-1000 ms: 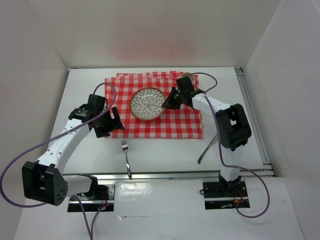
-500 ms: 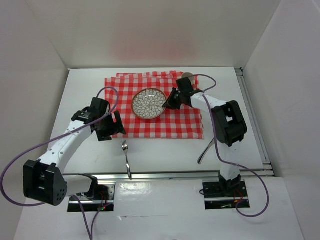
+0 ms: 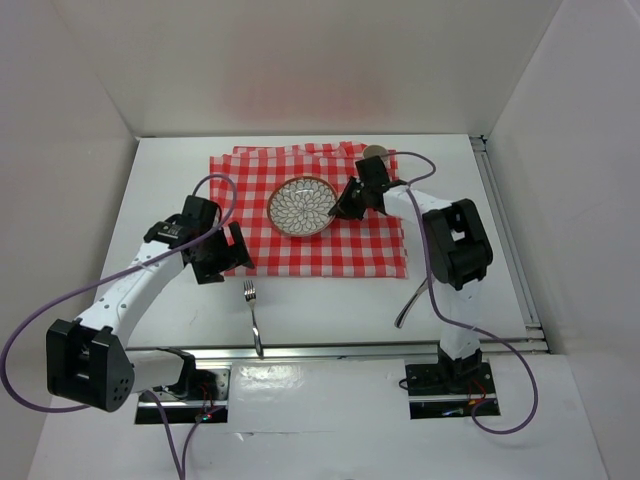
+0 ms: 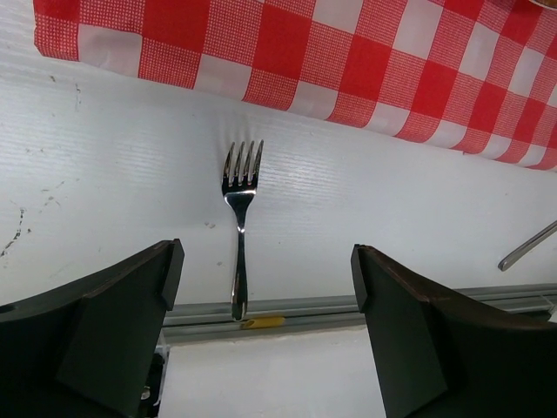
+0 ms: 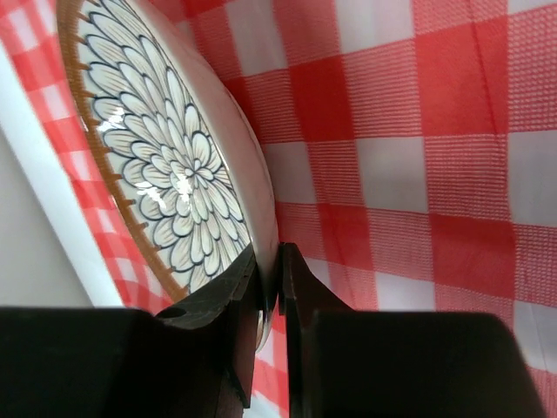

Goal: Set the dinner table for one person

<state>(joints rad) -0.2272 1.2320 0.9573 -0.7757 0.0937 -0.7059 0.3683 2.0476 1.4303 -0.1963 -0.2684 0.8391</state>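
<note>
A petal-patterned plate (image 3: pixel 302 207) with a brown rim sits over the red-and-white checked cloth (image 3: pixel 360 250) on the white dinner table (image 3: pixel 330 300). My right gripper (image 3: pixel 345 208) is shut on the plate's right rim; in the right wrist view the plate (image 5: pixel 165 165) is tilted and pinched between my fingers (image 5: pixel 300 296). My left gripper (image 3: pixel 228 255) is open and empty at the cloth's left edge, above the table. A fork (image 3: pixel 253 317) lies near the front edge, tines toward the cloth; it shows in the left wrist view (image 4: pixel 239 226). A spoon (image 3: pixel 413 298) lies at the front right.
A round brownish object (image 3: pixel 375 152) is partly hidden behind my right wrist at the cloth's back right. A metal rail (image 3: pixel 330 350) runs along the table's front edge. White walls close in the back and both sides.
My right gripper has carried the plate a little to the right and back over the cloth. My left gripper has moved slightly forward, still at the cloth's left edge.
</note>
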